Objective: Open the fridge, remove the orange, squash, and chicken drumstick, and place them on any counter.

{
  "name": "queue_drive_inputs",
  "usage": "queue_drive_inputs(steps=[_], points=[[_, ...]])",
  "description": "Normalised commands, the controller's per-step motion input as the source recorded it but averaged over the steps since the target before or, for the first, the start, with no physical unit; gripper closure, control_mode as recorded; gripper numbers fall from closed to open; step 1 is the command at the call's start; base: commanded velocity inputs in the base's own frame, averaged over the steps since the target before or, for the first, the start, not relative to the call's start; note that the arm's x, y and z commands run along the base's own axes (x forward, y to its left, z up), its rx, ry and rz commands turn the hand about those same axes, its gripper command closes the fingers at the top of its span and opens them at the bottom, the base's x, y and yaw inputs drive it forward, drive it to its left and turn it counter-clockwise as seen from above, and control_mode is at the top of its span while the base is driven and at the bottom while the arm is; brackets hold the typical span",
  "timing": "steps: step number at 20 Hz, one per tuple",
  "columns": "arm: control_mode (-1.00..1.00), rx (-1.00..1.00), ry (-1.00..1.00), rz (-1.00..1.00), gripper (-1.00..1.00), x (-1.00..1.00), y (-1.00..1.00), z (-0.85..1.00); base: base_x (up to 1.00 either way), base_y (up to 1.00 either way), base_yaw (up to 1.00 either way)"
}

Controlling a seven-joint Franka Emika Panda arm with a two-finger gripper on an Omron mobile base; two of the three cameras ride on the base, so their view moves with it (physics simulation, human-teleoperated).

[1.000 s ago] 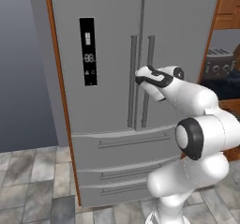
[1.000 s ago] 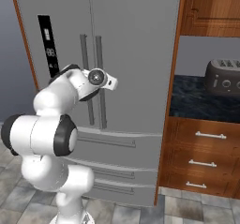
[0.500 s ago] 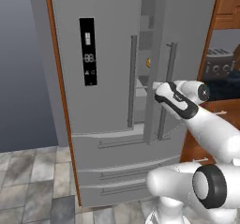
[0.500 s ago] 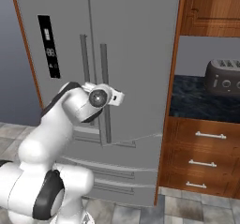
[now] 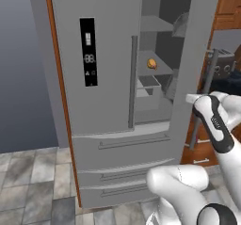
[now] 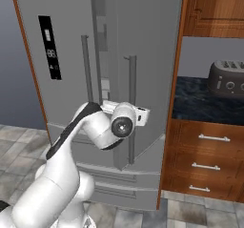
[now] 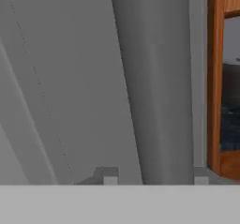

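Left base view: the fridge (image 5: 108, 101) stands with its right door (image 5: 193, 64) swung partly out, shelves showing in the gap. A small golden-orange food piece (image 5: 152, 64) sits on a middle shelf inside; too small to say which food it is. The gripper (image 5: 194, 98) is at the right door's bar handle (image 5: 202, 99), low on the door.

Right base view: the hand sits against the handle (image 6: 132, 108) of the opened door. The black counter (image 6: 209, 103) lies to the right under a toaster (image 6: 228, 81), above 3 wooden drawers (image 6: 207, 165).

Hand view: the handle bar (image 7: 154, 82) runs up between the 2 fingertips (image 7: 110, 176), 1 on each side. Contact I cannot tell.
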Motion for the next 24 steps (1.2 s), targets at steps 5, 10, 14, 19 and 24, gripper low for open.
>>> queue_drive_inputs(steps=[5,10,14,19,24], points=[[-1.00,-0.06,0.00,0.16,1.00,-1.00,-0.29,-0.05,0.00,0.00,0.00],[-1.00,-0.09,0.00,0.22,1.00,-1.00,-0.03,-0.09,0.00,0.00,0.00],[-1.00,-0.12,0.06,0.14,1.00,-0.93,0.02,0.18,0.00,0.00,0.00],[-1.00,-0.19,0.25,0.01,-1.00,-0.30,0.41,0.68,0.00,0.00,0.00],[-1.00,-0.20,0.25,0.00,-1.00,-0.13,0.33,0.86,0.00,0.00,0.00]])
